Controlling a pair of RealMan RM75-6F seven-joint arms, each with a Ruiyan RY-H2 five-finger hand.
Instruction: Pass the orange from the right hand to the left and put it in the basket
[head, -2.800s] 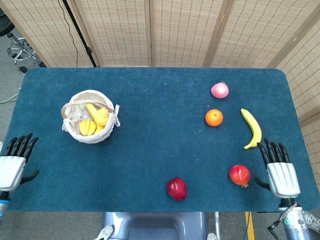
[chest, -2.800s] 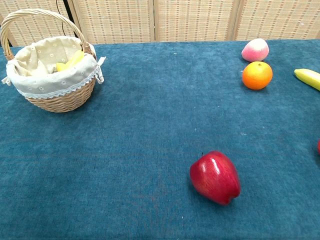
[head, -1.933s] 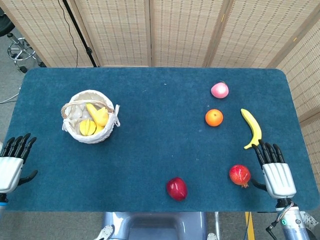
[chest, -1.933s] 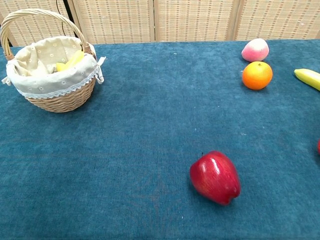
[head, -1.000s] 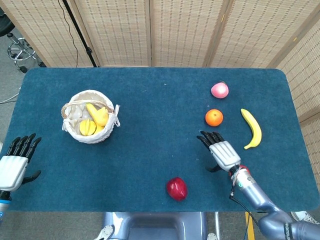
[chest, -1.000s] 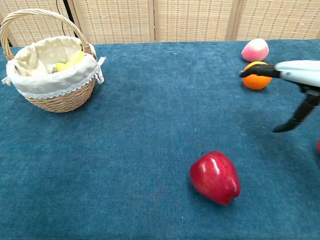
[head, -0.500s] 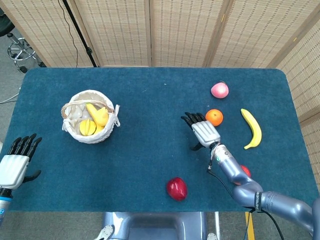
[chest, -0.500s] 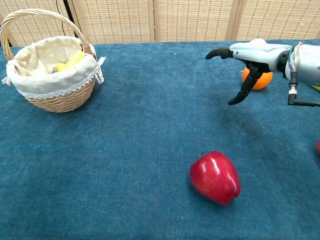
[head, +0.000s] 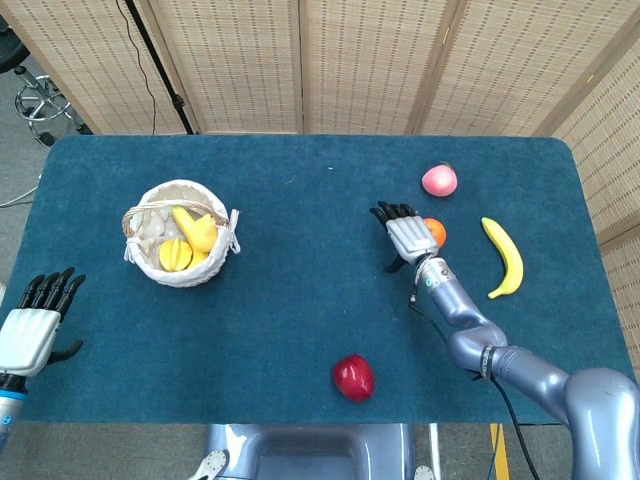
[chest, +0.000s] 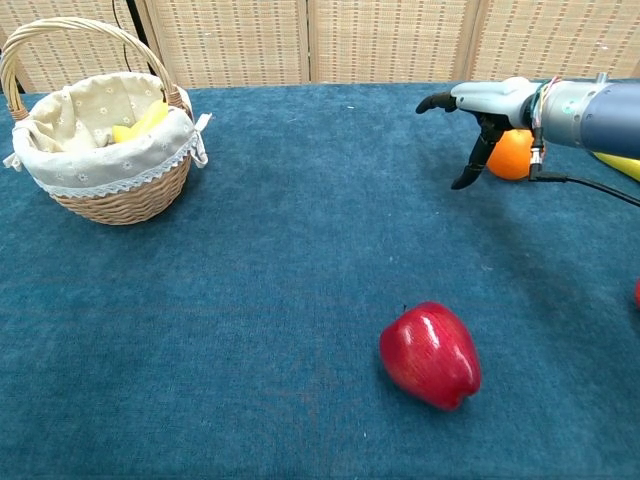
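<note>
Nothing is done yet: the round orange fruit (chest: 512, 154) lies on the table just beside the right hand (head: 405, 238), which seems unclenched and not grasping. Left hand (head: 30, 325) waits, fingers spread; woven cloth-lined basket (head: 180, 275) is far off.

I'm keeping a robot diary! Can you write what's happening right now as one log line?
stage: reaching | right hand: open, beside orange, not gripping | left hand: open, idle at table edge | basket: waiting, far left

We're in a lab setup: blue-clothed table (head: 300, 300), woven folding screens (head: 300, 60) behind, stool (head: 35, 100) at upper left.
</note>
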